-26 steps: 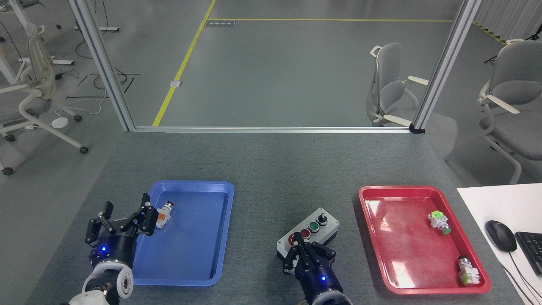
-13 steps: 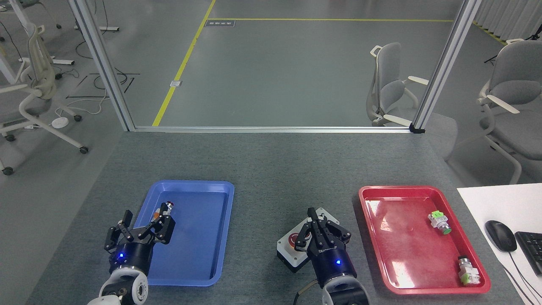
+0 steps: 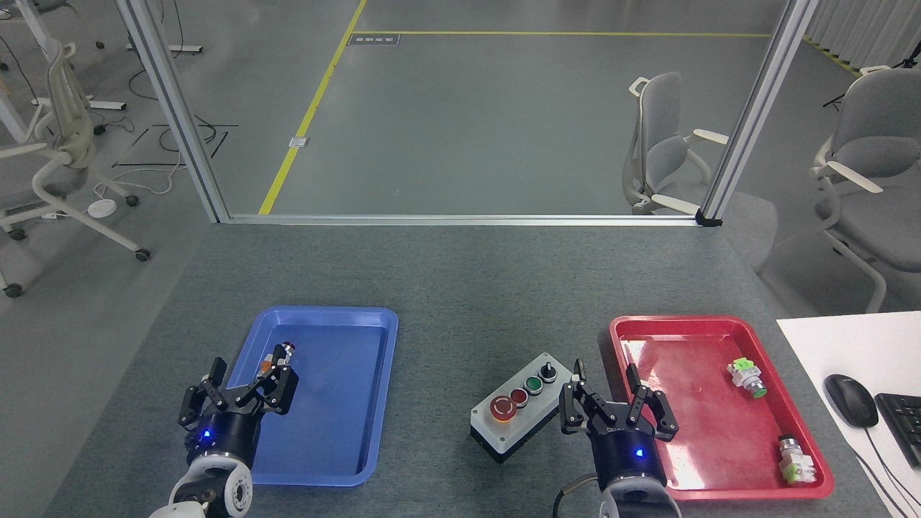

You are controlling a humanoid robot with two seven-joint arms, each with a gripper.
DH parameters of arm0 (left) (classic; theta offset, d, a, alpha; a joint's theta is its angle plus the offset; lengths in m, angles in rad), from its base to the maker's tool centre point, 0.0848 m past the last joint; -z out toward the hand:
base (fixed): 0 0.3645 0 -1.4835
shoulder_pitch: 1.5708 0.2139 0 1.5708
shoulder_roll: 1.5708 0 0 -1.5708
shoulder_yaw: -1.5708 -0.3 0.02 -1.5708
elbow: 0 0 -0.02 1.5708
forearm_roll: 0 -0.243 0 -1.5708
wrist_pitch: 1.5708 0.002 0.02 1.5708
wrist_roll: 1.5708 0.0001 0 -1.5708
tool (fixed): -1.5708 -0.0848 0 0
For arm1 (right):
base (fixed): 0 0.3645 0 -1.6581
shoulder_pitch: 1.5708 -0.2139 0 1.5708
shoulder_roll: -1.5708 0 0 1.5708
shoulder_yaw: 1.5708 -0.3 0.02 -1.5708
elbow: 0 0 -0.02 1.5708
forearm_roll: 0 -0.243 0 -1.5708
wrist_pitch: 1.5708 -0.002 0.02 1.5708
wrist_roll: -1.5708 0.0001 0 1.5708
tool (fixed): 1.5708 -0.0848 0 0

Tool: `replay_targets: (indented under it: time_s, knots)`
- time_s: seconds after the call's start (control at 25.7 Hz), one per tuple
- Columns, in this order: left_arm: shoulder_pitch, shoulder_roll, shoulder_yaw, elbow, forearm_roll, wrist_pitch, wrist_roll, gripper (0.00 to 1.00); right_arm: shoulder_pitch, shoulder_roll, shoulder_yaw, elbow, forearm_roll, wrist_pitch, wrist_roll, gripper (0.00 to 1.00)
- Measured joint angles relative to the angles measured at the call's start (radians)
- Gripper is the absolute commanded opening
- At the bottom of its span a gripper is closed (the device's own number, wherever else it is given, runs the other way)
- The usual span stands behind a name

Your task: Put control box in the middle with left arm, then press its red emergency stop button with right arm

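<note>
Between the blue tray (image 3: 374, 403) and red tray (image 3: 719, 489), on speckled grey felt, I see the oblong light-grey control box (image 3: 524, 416), its mushroom-capped emergency stop button (image 3: 503, 408) uncovered. My right gripper (image 3: 617, 401) hovers just beside it, claws spread, empty; my left gripper (image 3: 239, 387) likewise spread and empty.

Blue tray (image 3: 374, 403), red tray (image 3: 719, 489), grey speckled tabletop (image 3: 460, 288)

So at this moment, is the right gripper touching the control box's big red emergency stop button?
Apart. The head view shows the right gripper open, off to the right of the control box, with the whole emergency stop button uncovered and clear of its fingers.
</note>
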Motion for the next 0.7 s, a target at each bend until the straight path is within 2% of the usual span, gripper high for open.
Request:
replay_targets:
  time_s: [0.31, 0.7]
  knots:
    - [0.000, 0.000, 0.000, 0.000, 0.000, 0.000, 0.000, 0.99, 0.023, -0.031, -0.028, -0.026, -0.025, 0.008, -0.046, 0.98]
    - [0.000, 0.000, 0.000, 0.000, 0.000, 0.000, 0.000, 0.99, 0.027, -0.047, -0.028, -0.035, -0.024, 0.001, -0.050, 0.98]
